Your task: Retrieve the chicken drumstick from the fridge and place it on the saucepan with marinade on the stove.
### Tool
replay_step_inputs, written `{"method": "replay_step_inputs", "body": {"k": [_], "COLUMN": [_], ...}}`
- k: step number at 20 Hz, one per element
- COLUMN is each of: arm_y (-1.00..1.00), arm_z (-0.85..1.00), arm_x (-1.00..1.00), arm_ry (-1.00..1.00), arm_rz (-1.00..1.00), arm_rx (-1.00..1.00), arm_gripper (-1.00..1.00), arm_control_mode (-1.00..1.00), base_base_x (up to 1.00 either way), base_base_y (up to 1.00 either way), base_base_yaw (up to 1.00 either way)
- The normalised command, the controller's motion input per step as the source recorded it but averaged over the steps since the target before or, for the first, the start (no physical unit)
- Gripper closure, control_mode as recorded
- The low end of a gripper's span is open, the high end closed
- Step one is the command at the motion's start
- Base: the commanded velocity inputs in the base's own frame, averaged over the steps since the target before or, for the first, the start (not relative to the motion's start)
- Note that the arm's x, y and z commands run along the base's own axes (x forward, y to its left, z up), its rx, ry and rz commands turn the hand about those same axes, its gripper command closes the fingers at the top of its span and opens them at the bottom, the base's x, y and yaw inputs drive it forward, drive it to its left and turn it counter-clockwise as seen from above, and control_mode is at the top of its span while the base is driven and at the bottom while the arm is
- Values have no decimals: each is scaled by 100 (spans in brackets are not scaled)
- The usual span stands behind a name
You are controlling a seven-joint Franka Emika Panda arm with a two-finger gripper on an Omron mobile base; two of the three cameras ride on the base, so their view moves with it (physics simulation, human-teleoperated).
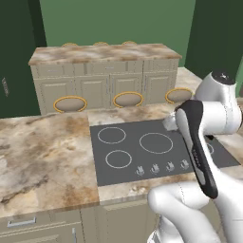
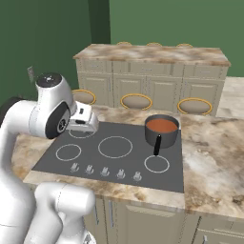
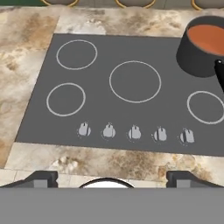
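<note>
So the stove (image 3: 131,92) sits flush in a marbled beige counter (image 1: 42,152), and going left to right across the hand view there are 2 small white rings stacked on the left, 1 bigger ring in the middle, then another small ring (image 3: 205,107) on the right. A row of 5 little knobs (image 3: 134,132) runs along the near edge.

Far right on the cooktop is the saucepan (image 2: 162,131), dark grey, parked on the back right burner, with its short black handle (image 2: 157,144) pointing toward the front edge of the stove. Inside is the marinade (image 2: 161,125), a flat orange-red disc. It looks smooth, nothing visibly sticking out of it from these angles, so where the drumstick is can't be told.

The gripper (image 3: 111,179) hangs above the front edge of the counter, looking down over the knobs, well to the left of the pan. Its 2 dark fingertips (image 3: 41,178) stand far apart with nothing between them, so it's released, holding nothing.

Behind the stove there's an island of beige cabinets (image 1: 102,83) with 3 round stools (image 2: 136,101) tucked along it, green walls beyond.
</note>
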Motion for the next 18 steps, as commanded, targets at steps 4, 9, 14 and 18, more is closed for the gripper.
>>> {"method": "replay_step_inputs", "body": {"k": [4, 9, 14, 18], "arm_y": [0, -1, 0, 0], "arm_z": [-12, -15, -17, 0], "arm_x": [-33, -34, -13, 0], "arm_ry": [-10, -17, -11, -2], "arm_rz": [0, 0, -1, 0], "arm_rx": [0, 0, 0, 0], "arm_gripper": [-100, -100, -100, -100], "arm_control_mode": [-100, -100, -100, 100], "base_base_x": [0, 0, 0, 0], "base_base_y": [0, 0, 0, 0], "base_base_yaw": [0, 0, 0, 0]}}
